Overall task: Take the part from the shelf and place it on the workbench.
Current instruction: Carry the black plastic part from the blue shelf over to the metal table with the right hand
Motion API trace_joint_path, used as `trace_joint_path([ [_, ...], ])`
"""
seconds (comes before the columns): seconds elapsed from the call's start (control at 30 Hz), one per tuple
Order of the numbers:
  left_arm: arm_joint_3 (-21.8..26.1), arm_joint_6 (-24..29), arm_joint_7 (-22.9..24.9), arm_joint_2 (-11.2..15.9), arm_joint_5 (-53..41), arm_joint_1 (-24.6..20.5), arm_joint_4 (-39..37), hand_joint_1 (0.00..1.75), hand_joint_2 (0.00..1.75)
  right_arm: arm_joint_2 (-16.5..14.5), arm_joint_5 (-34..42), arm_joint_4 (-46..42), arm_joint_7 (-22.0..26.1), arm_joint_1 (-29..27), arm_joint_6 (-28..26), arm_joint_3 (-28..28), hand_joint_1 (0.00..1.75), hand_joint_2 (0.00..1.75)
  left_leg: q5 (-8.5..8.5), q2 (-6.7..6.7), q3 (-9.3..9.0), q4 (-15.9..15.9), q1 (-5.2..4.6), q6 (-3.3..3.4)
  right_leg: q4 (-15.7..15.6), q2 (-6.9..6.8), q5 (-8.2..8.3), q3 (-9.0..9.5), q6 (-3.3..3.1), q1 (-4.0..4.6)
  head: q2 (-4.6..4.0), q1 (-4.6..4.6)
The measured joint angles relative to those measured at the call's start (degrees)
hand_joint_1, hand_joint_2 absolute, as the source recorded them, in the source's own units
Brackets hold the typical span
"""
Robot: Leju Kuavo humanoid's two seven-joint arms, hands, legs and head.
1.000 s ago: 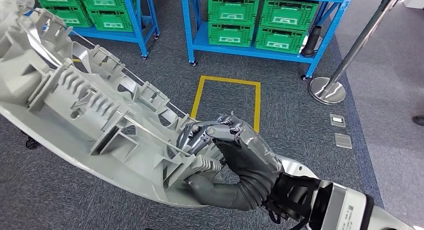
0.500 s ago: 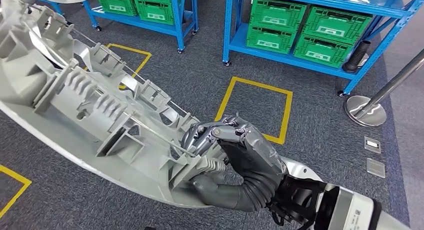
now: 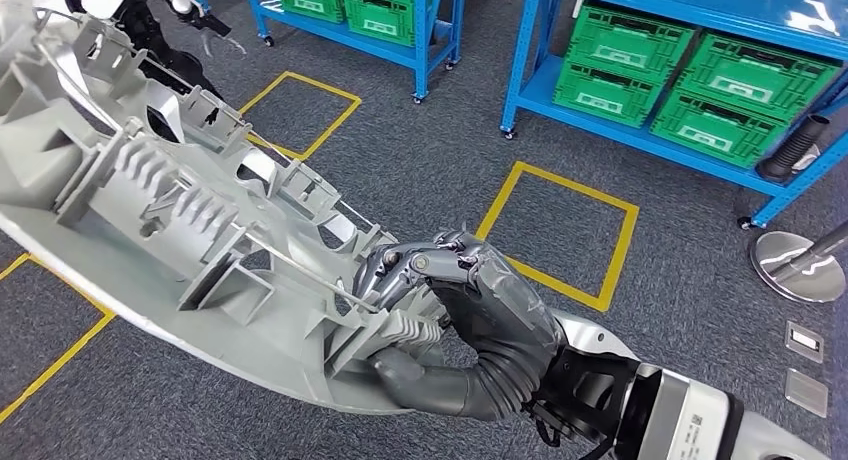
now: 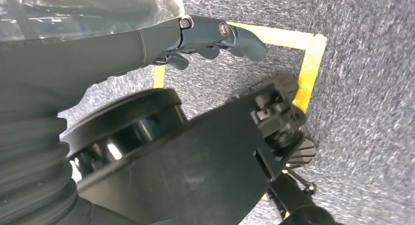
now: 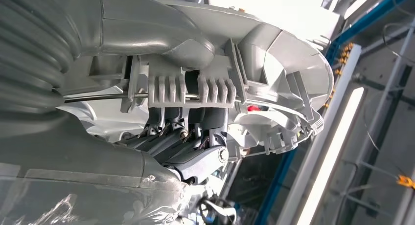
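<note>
The right hand (image 3: 455, 300) is clamped on the near end of the part (image 3: 170, 210), a long pale-grey plastic moulding, ribbed and clip-studded, carried well above the speckled grey carpet (image 3: 420, 170). The left hand (image 4: 215, 36) hangs with fingers loosely curled, holding nothing. I'd say it's mid-carry; next it must find the counter and lower the part flat

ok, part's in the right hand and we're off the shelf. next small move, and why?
Probably keep carrying with the grip unchanged, not release yet. The right hand grips the near end of the long grey part, which juts far out to the robot's left over grey carpet and yellow floor tape. No workbench is in sight, only blue racks of green crates.
</note>
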State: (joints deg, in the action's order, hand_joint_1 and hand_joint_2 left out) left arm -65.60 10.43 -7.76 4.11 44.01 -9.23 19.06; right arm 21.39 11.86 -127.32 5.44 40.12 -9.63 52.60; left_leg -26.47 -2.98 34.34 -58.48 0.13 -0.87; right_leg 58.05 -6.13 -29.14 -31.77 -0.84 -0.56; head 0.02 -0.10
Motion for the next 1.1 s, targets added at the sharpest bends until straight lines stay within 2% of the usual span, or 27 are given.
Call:
trace_joint_path([
  [0.07,-0.07,0.0,0.01,0.04,-0.05,0.21,0.0,0.0,1.75,0.01,-0.05,-0.03,-0.07,-0.04,-0.05,-0.01,1.75,1.75,0.25,1.21,0.12,0.24,0.05,0.79,-0.14,-0.61,-0.16,0.2,0.7,-0.12,0.0,0.11],
  [0.1,-0.09,0.0,0.01,0.06,-0.07,0.3,0.01,0.0,1.75,0.01,-0.07,-0.07,-0.1,-0.05,-0.06,-0.02,1.75,1.75,0.38,1.79,0.1,0.41,0.15,1.14,0.21,0.12,-0.62,0.18,1.0,-0.28,0.0,0.15],
  [0.13,-0.1,0.01,0.01,0.07,-0.07,0.33,0.01,0.0,1.75,0.02,-0.09,-0.14,-0.13,-0.07,-0.08,-0.04,1.75,1.75,0.52,2.34,0.06,0.59,0.28,1.47,1.56,1.48,-1.65,-0.33,1.2,-0.42,0.0,0.3],
  [0.2,-0.11,0.02,0.01,0.03,-0.09,0.22,0.02,0.0,1.75,0.06,-0.15,-0.27,-0.15,-0.23,-0.09,-0.04,1.75,1.75,0.64,3.47,0.07,0.71,0.33,1.91,7.99,4.7,-5.19,-3.29,1.29,-0.57,0.0,0.76],
  [0.23,-0.11,0.02,0.01,0.01,-0.1,0.19,0.02,0.0,1.75,0.08,-0.17,-0.31,-0.15,-0.35,-0.1,-0.03,1.75,1.75,0.64,4.1,0.1,0.69,0.26,2.03,12.11,5.49,-6.93,-5.36,1.24,-0.53,0.0,1.01],
  [0.27,-0.12,0.02,0.01,0.0,-0.1,0.18,0.02,0.0,1.75,0.09,-0.19,-0.31,-0.16,-0.51,-0.1,-0.02,1.75,1.75,0.64,4.79,0.11,0.67,0.17,2.09,15.39,5.79,-7.9,-7.11,1.17,-0.48,0.0,1.15],
  [0.3,-0.13,0.03,0.01,-0.01,-0.1,0.23,0.02,0.0,1.75,0.1,-0.2,-0.31,-0.16,-0.64,-0.1,-0.02,1.75,1.75,0.64,5.52,0.1,0.61,0.08,2.12,16.86,5.89,-7.75,-8.06,1.04,-0.42,0.0,1.21],
  [0.33,-0.13,0.03,0.01,-0.01,-0.1,0.27,0.03,0.0,1.75,0.1,-0.2,-0.31,-0.17,-0.75,-0.1,-0.02,1.75,1.75,0.63,6.27,0.09,0.54,0.02,2.13,16.04,6.0,-6.44,-7.94,0.86,-0.36,0.0,1.26],
  [0.37,-0.13,0.03,0.01,-0.01,-0.1,0.29,0.03,0.0,1.75,0.11,-0.21,-0.31,-0.17,-0.82,-0.1,-0.02,1.75,1.75,0.62,7.08,0.07,0.43,-0.03,2.1,13.06,6.44,-4.21,-6.8,0.6,-0.31,0.0,1.3],
  [0.43,-0.13,0.03,0.01,-0.04,-0.11,0.21,0.06,0.0,1.75,0.11,-0.23,-0.31,-0.17,-0.88,-0.1,-0.03,1.75,1.75,0.58,8.6,0.25,0.11,-0.06,1.91,5.09,9.11,-0.28,-3.45,-0.01,-0.38,0.0,1.35],
  [0.47,-0.13,0.03,0.01,-0.05,-0.12,0.15,0.07,0.0,1.75,0.13,-0.26,-0.33,-0.17,-0.9,-0.1,-0.04,1.75,1.75,0.64,9.31,0.48,-0.02,0.0,1.63,2.31,10.29,0.67,-2.28,-0.14,-0.39,0.0,1.36],
  [0.5,-0.13,0.03,0.02,-0.07,-0.14,0.12,0.09,0.0,1.75,0.14,-0.29,-0.34,-0.18,-0.93,-0.11,-0.05,1.75,1.75,0.72,9.92,0.73,-0.07,0.14,1.29,0.98,11.05,0.82,-1.74,-0.21,-0.33,0.0,1.34],
  [0.57,-0.15,-0.01,0.02,-0.02,-0.17,0.18,0.11,0.0,1.75,0.16,-0.4,-0.37,-0.19,-0.97,-0.12,-0.07,1.75,1.75,1.0,11.2,1.05,0.08,0.45,0.49,0.55,10.21,0.77,-1.51,-0.31,-0.16,0.0,1.34],
  [0.6,-0.16,-0.04,0.05,0.06,-0.19,0.28,0.14,0.0,1.75,0.16,-0.45,-0.37,-0.2,-0.97,-0.12,-0.07,1.75,1.75,0.95,11.01,1.09,0.02,0.46,0.19,0.28,9.49,0.88,-1.29,-0.55,-0.2,0.0,1.36],
  [0.63,-0.18,-0.08,0.09,0.12,-0.19,0.32,0.16,0.0,1.75,0.15,-0.5,-0.39,-0.2,-0.97,-0.14,-0.08,1.75,1.75,0.48,9.84,1.4,-0.59,0.33,-0.08,-0.05,8.7,0.99,-1.0,-0.83,-0.31,0.0,1.19],
  [0.67,-0.2,-0.12,0.13,0.18,-0.21,0.29,0.19,0.0,1.75,0.15,-0.54,-0.4,-0.21,-0.99,-0.15,-0.09,1.75,1.75,-0.6,8.07,2.17,-2.32,0.23,-0.37,-0.37,7.83,1.07,-0.71,-1.09,-0.44,0.0,0.95],
  [0.7,-0.21,-0.13,0.17,0.22,-0.23,0.21,0.21,0.0,1.75,0.15,-0.58,-0.42,-0.21,-1.02,-0.16,-0.08,1.75,1.75,-2.21,5.96,3.48,-5.27,0.26,-0.62,-0.53,6.95,1.07,-0.5,-1.29,-0.44,0.0,0.71],
  [0.73,-0.21,-0.13,0.2,0.21,-0.25,0.09,0.22,0.0,1.75,0.15,-0.62,-0.44,-0.21,-1.08,-0.17,-0.08,1.75,1.75,-4.04,4.51,5.23,-9.05,0.39,-0.91,-0.57,6.11,1.0,-0.39,-1.41,-0.4,0.0,0.44],
  [0.77,-0.22,-0.14,0.21,0.21,-0.26,0.01,0.22,0.0,1.75,0.16,-0.66,-0.44,-0.21,-1.12,-0.17,-0.06,1.75,1.75,-5.51,3.9,6.86,-12.72,0.6,-1.18,-0.54,5.25,0.92,-0.35,-1.44,-0.38,0.0,0.36],
  [0.8,-0.23,-0.14,0.22,0.22,-0.26,0.01,0.22,0.0,1.75,0.16,-0.69,-0.44,-0.21,-1.16,-0.16,-0.05,1.75,1.75,-6.12,3.7,7.85,-15.05,0.78,-1.38,-0.49,4.41,0.83,-0.33,-1.41,-0.37,0.0,0.31],
  [0.83,-0.25,-0.14,0.23,0.24,-0.26,0.07,0.22,0.0,1.75,0.16,-0.7,-0.44,-0.21,-1.19,-0.16,-0.04,1.75,1.75,-5.71,3.61,7.84,-15.3,0.91,-1.53,-0.43,3.64,0.73,-0.29,-1.34,-0.37,0.0,0.24],
  [0.87,-0.27,-0.14,0.25,0.27,-0.26,0.11,0.22,0.0,1.75,0.16,-0.71,-0.44,-0.21,-1.19,-0.16,-0.04,1.75,1.75,-4.32,3.37,6.66,-13.26,0.99,-1.59,-0.34,2.9,0.59,-0.22,-1.21,-0.39,0.0,0.18],
  [0.9,-0.29,-0.14,0.26,0.33,-0.26,0.13,0.22,0.0,1.75,0.16,-0.72,-0.44,-0.21,-1.19,-0.15,-0.04,1.75,1.75,-2.41,2.8,4.64,-9.61,1.03,-1.58,-0.23,2.2,0.43,-0.11,-1.04,-0.41,0.0,0.12],
  [0.97,-0.32,-0.15,0.26,0.39,-0.25,0.0,0.23,0.0,1.75,0.16,-0.72,-0.44,-0.23,-1.16,-0.14,-0.05,1.75,1.75,-0.25,0.71,0.78,-2.49,0.62,-1.04,-0.02,0.92,-0.01,0.13,-0.46,-0.13,0.0,-0.02],
  [1.03,-0.32,-0.15,0.26,0.4,-0.24,-0.07,0.23,0.0,1.75,0.16,-0.72,-0.45,-0.24,-1.13,-0.13,-0.07,1.75,1.75,-0.22,0.02,-0.39,-0.05,0.16,-0.06,-0.05,-0.16,-0.19,0.34,0.22,0.14,0.0,-0.02],
  [1.1,-0.32,-0.14,0.27,0.45,-0.22,0.1,0.23,0.0,1.75,0.16,-0.72,-0.46,-0.24,-1.1,-0.11,-0.09,1.75,1.75,0.06,1.31,-0.29,0.19,0.23,0.84,-0.28,-0.76,-0.28,0.6,0.92,0.01,0.0,0.08],
])
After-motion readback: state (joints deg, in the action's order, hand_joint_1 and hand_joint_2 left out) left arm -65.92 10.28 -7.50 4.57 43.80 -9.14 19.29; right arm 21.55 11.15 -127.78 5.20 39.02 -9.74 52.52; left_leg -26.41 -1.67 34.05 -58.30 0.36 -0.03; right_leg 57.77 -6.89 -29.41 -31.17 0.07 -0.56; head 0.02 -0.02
